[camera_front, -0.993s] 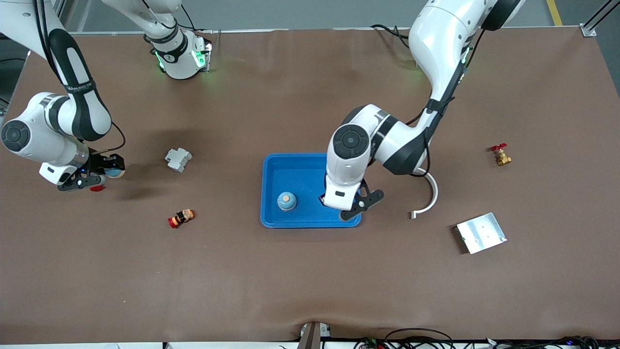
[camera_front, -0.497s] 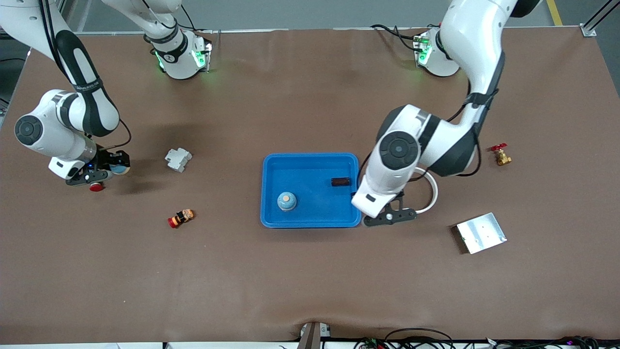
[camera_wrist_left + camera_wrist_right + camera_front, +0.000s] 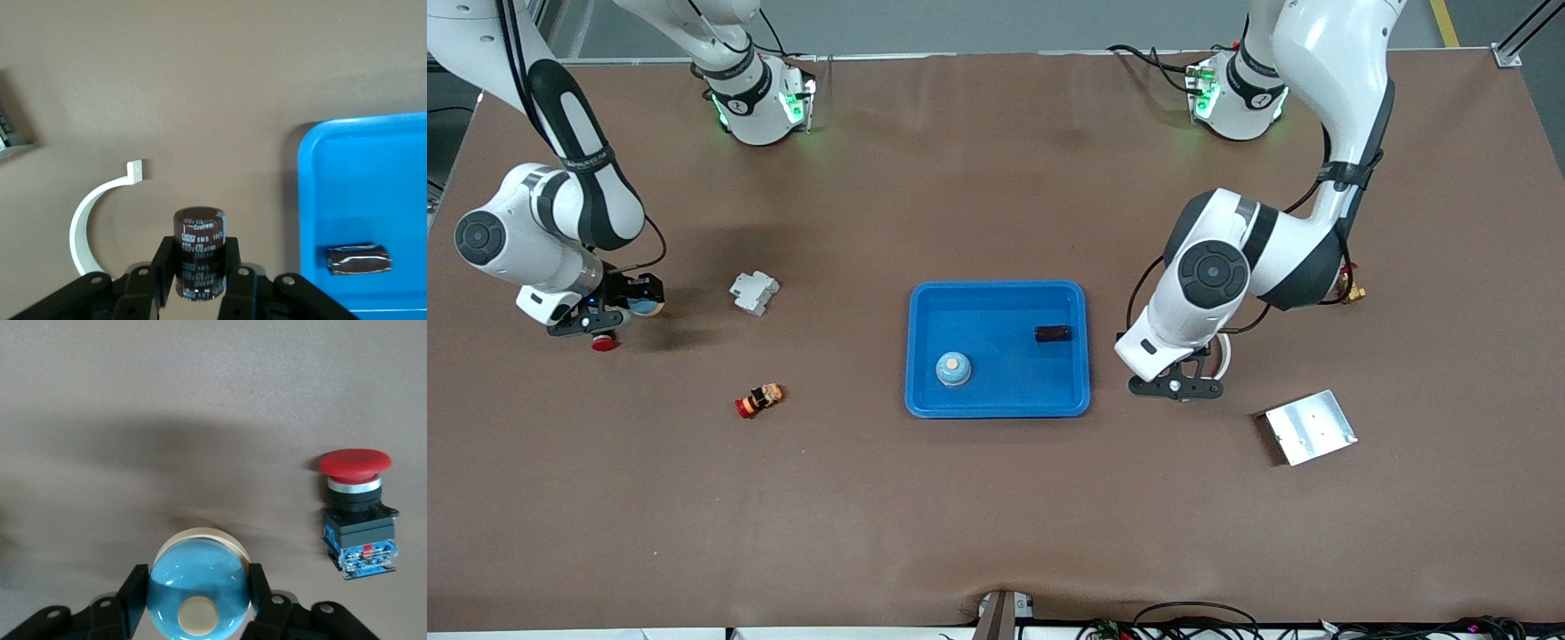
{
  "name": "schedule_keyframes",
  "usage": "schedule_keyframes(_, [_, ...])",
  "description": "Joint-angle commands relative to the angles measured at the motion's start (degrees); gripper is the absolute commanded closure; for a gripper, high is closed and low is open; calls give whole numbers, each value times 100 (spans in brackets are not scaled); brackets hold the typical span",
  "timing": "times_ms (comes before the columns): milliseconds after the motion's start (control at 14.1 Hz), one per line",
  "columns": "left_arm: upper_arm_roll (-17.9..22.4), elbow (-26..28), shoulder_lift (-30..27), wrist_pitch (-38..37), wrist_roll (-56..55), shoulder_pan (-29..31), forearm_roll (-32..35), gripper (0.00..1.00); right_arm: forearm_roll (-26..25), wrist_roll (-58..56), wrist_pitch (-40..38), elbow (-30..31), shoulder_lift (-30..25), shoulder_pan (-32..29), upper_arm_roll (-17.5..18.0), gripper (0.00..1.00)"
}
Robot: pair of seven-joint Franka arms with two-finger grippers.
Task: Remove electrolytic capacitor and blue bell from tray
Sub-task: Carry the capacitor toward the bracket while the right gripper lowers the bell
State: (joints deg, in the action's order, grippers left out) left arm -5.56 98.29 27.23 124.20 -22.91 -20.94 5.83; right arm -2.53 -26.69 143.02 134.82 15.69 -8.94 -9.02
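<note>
Capacitors show in two places: a dark brown capacitor (image 3: pixel 199 241) stands clamped between the fingers (image 3: pixel 233 267) of the left gripper (image 3: pixel 1174 386), and a second capacitor (image 3: pixel 1052 333) lies on its side in the blue tray (image 3: pixel 998 405), near the tray wall toward the left arm's end. The left gripper hangs over bare tabletop (image 3: pixel 996 516) just outside that tray wall, above one end of a white curved bracket (image 3: pixel 87 217); the tray's rounded corner and rim sit close beside the held capacitor in the left wrist view.

A blue bell (image 3: pixel 953 369) with a tan button rests in the tray, nearer the front camera than the lying capacitor and toward the right arm's end, well apart from it. Open tray floor lies between the two.

The right gripper (image 3: pixel 615 313) is over the tabletop near the right arm's end of the table, its fingers (image 3: pixel 260 590) opening around a second blue bell (image 3: pixel 199 587) with a tan button. A red push button (image 3: pixel 357 510) on a black and blue body lies on the tabletop just beside that gripper.

Between the right gripper and the tray lie a small white block (image 3: pixel 753 292) and, nearer the front camera, a small red and orange part (image 3: pixel 759 400), with clear brown surface around each. Toward the left arm's end, a silver metal plate (image 3: pixel 1310 427) sits nearer the camera than the bracket, and a brass valve (image 3: pixel 1352 292) peeks out by the left arm's elbow. The wide strip of tabletop along the front camera's edge is bare.
</note>
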Motion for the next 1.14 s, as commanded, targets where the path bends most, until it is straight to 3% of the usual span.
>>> schedule_keyframes(0, [-15,1260,-508,1094,208,203,260,100,-99,-3,51,106,-66,-38,23,0])
schedule_keyframes(284, [-15,2096,-640,1984,235,345,612,100,-90,40,-448,-385,-119,24,40,0])
schedule_keyframes(638, [2,3090,-781,3371,252,633,901,100,-2,1313,-1267,-1307,-57,998,49,0])
schedule_keyframes(780, [-15,3266,-737,3672,252,766,1156,100,286,1665,-1539,-1606,13,1332,49,0])
schedule_keyframes(1064, [-15,3241,-526,3673,243,1003,1298,100,507,2272,-2996,-2695,136,1720,58,0])
